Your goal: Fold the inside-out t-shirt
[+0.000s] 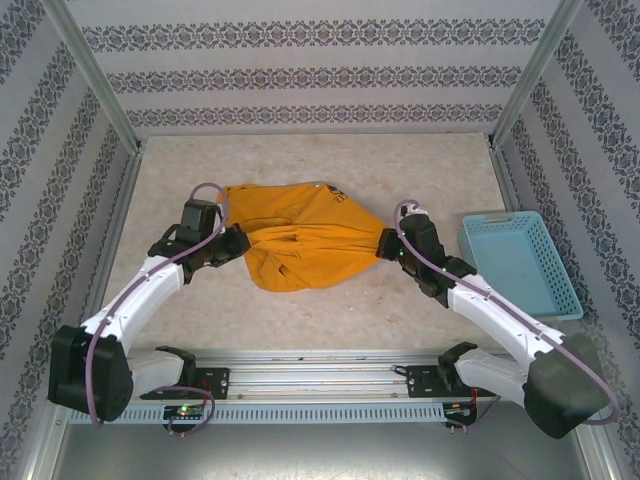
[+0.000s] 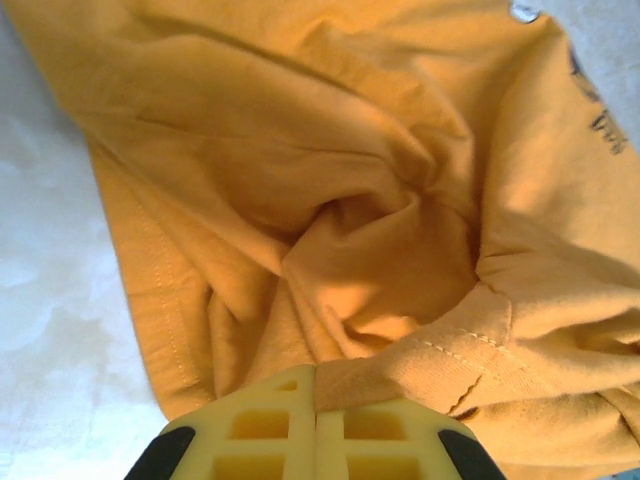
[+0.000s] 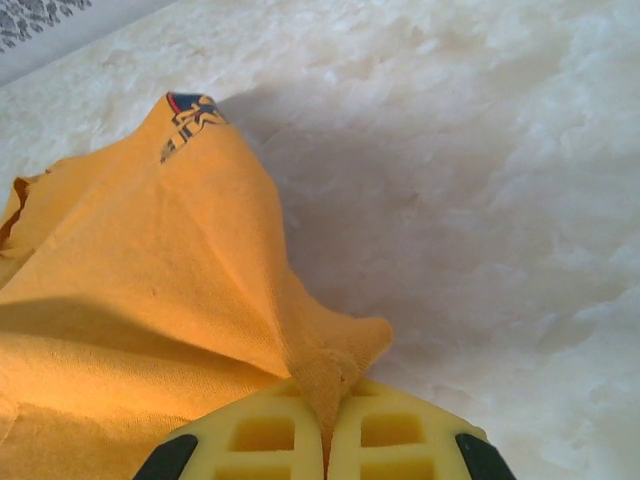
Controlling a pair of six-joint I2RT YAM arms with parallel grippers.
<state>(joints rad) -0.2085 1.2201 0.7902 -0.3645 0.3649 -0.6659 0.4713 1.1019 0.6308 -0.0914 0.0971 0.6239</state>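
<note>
Closest to the lens, the left gripper (image 2: 316, 398) has its yellow jaws pressed together on a stitched hem of the t-shirt (image 2: 350, 200), whose orange cloth bunches into deep folds just beyond them. The right gripper (image 3: 325, 400) is likewise clamped on a pinched corner of cloth, and a dark print (image 3: 188, 118) shows near the shirt's far edge. From above, the t-shirt (image 1: 300, 240) lies crumpled at the middle of the table (image 1: 330, 165), spread between the left gripper (image 1: 238, 243) and the right gripper (image 1: 388, 245), each holding one side. A light-blue basket (image 1: 520, 262) stands apart near the table's right edge.
</note>
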